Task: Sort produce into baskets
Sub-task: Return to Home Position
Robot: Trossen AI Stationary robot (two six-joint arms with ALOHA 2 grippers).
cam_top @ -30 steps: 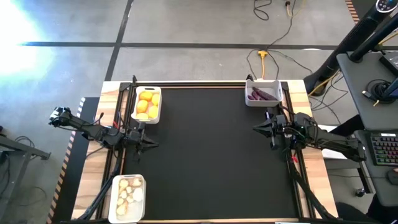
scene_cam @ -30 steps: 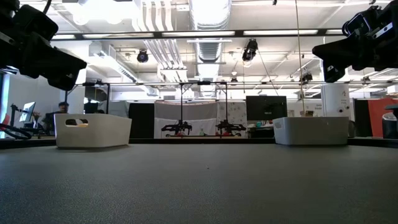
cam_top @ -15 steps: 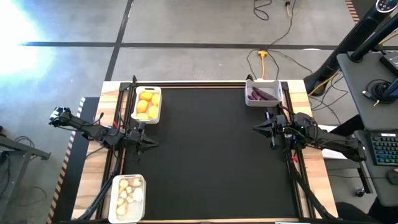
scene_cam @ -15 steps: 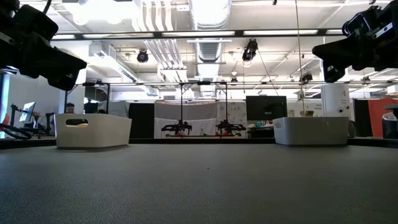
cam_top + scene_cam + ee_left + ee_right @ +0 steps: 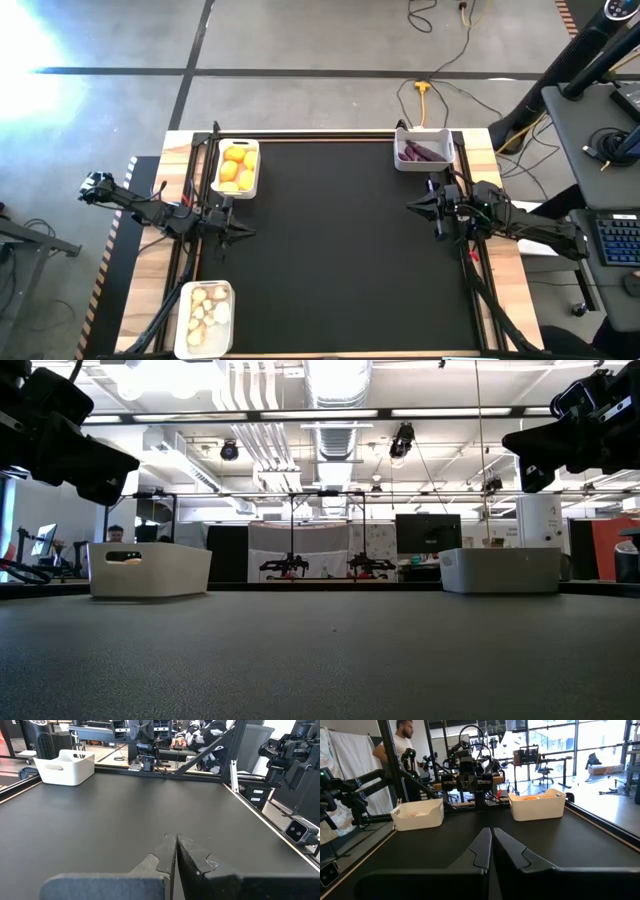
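Note:
Three white bins stand at the table's corners. The far-left bin (image 5: 237,167) holds yellow lemon-like fruits (image 5: 238,170). The far-right bin (image 5: 424,150) holds dark purple pieces (image 5: 422,153). The near-left bin (image 5: 206,318) holds whitish-beige lumpy pieces (image 5: 207,315). My left gripper (image 5: 250,232) hovers shut and empty at the left side, its fingertips together in the left wrist view (image 5: 175,838). My right gripper (image 5: 410,207) hovers shut and empty at the right side, its fingertips together in the right wrist view (image 5: 491,831).
The black mat (image 5: 340,240) spreads between the two grippers. Wooden table borders and black frame rails run along the left and right sides. A person (image 5: 400,742) stands beyond the table's left side. Cables lie on the floor beyond the far edge.

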